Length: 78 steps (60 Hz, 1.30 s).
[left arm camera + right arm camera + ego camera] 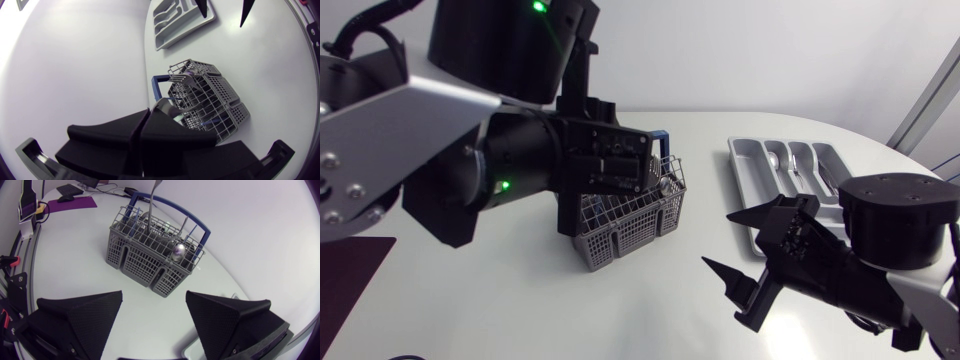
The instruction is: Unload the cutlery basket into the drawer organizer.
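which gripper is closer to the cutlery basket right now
Left. My left gripper sits right above the cutlery basket. My right gripper, open, hangs apart from it, on the drawer organizer's side.

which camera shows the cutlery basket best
Right wrist view: whole basket, handle included. In the head view the left arm covers part; in the left wrist view the left tool hides a corner.

The left arm (380, 130) reaches toward the middle, its left gripper (148, 112) pinched onto a utensil (166, 106). The right gripper (718, 240) hangs nearer, fingers spread wide.
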Each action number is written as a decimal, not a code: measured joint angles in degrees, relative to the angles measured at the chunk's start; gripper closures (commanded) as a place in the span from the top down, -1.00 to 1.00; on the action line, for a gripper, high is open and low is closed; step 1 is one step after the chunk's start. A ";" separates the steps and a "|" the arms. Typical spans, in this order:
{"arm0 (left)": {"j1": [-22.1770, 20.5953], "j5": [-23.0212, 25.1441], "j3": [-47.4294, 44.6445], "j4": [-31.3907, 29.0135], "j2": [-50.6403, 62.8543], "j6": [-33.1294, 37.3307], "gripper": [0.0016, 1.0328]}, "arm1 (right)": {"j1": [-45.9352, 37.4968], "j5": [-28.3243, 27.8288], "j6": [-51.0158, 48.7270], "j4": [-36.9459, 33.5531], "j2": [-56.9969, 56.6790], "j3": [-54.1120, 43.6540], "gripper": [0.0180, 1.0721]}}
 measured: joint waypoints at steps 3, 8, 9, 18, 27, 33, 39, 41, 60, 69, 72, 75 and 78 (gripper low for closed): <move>-0.74 0.00 0.00 0.22 -0.04 1.70 -0.68 | 0.22 0.02 0.00 0.00 0.04 0.00 0.74; -1.70 0.48 0.00 0.44 -0.04 4.90 -0.68 | 0.76 0.00 0.00 0.17 0.28 0.00 0.74; -1.90 0.85 0.00 0.44 -0.04 5.62 -0.68 | 0.94 0.02 0.00 0.26 0.42 0.00 0.74; -2.99 1.49 0.04 -0.11 -0.04 9.57 -0.68 | 2.27 0.04 0.85 2.71 3.78 0.00 0.74; -3.72 1.53 0.15 -0.90 0.11 12.00 -0.68 | 3.80 0.00 2.49 3.89 9.62 1.51 0.74; -3.76 1.68 0.15 -0.92 0.33 13.73 -0.68 | 4.72 -0.85 3.72 4.50 13.09 3.85 0.74; -3.76 1.73 0.15 -0.98 0.52 15.89 -0.68 | 5.49 -1.09 4.46 5.38 16.17 6.10 0.74; -3.76 1.73 0.15 -1.14 0.55 16.81 -0.68 | 5.88 -1.05 4.70 6.10 17.31 6.64 0.74; -4.42 1.44 0.17 -1.51 0.98 21.73 -0.68 | 7.28 -1.27 6.86 8.70 24.87 9.64 0.74; -5.25 0.83 0.61 -1.75 1.09 22.45 -0.68 | 7.28 -1.27 7.04 8.79 25.27 9.68 0.74; -5.57 0.59 0.92 -1.79 1.09 22.64 -0.68 | 7.28 -1.27 7.04 8.79 25.24 9.68 0.74; -5.77 0.33 1.29 -2.05 1.09 22.84 -0.68 | 7.28 -1.27 7.04 8.79 25.16 9.68 0.74; -6.01 0.15 1.90 -2.64 1.09 22.86 -0.68 | 7.28 -1.27 7.06 8.76 24.76 9.68 0.74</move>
